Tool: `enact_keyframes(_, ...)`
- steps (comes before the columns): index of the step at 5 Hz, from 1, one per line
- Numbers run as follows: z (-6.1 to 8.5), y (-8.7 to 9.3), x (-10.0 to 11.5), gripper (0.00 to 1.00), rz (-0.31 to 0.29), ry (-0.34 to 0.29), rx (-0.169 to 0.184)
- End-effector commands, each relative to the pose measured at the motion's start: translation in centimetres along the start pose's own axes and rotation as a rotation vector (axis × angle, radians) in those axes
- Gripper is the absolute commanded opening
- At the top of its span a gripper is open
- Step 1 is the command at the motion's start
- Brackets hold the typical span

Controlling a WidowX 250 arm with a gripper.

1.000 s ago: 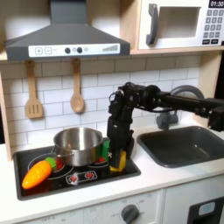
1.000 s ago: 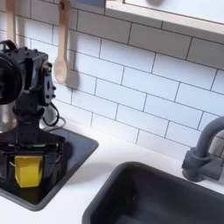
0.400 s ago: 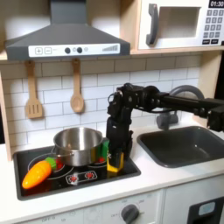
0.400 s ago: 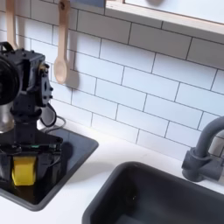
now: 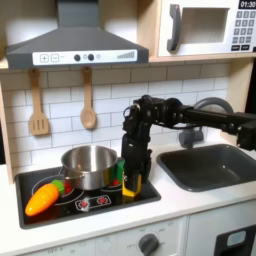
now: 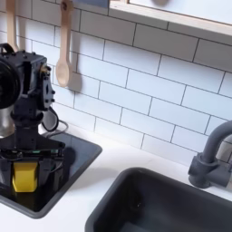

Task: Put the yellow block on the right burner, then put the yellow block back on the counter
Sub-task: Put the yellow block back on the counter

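One yellow block (image 6: 25, 178) sits clamped between the claw's (image 6: 26, 180) closed fingers.

White counter (image 5: 190, 205) holding black hob (image 5: 95, 203) and grey sink (image 5: 212, 165) (pot (image 5: 88, 165), carrot (image 5: 42, 199) on hob).

My arm (image 5: 190, 115) is matte black all over, built of blocky, boxy servo housings joined by short flat brackets. In the first exterior view it reads as a chain of chunky segments with rounded joints, and light catches a few edges in dull grey. In the second exterior view I see the wrist housing (image 6: 27, 77) as a squarish box with a round, lens-like disc on one side and thin black cables looping beside it. Below it my gripper (image 6: 25, 163) has a black crossbar and two slim black fingers (image 6: 45, 172).
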State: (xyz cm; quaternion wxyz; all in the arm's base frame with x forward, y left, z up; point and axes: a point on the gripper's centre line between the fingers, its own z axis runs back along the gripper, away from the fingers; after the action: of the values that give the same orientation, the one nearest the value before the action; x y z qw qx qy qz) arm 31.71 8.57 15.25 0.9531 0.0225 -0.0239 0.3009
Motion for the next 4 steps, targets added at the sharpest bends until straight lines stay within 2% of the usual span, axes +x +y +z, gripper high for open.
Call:
enact_keyframes(1, 2.0, 0.4, 0.0, 0.00, -0.016, -0.051, -0.103)
enact_keyframes(2, 3.7, 1.0, 0.1, 0.00, -0.003, -0.103, -0.121)
enact_keyframes(4, 4.6, 1.7, -0.4, 0.00, -0.014, -0.115, -0.138)
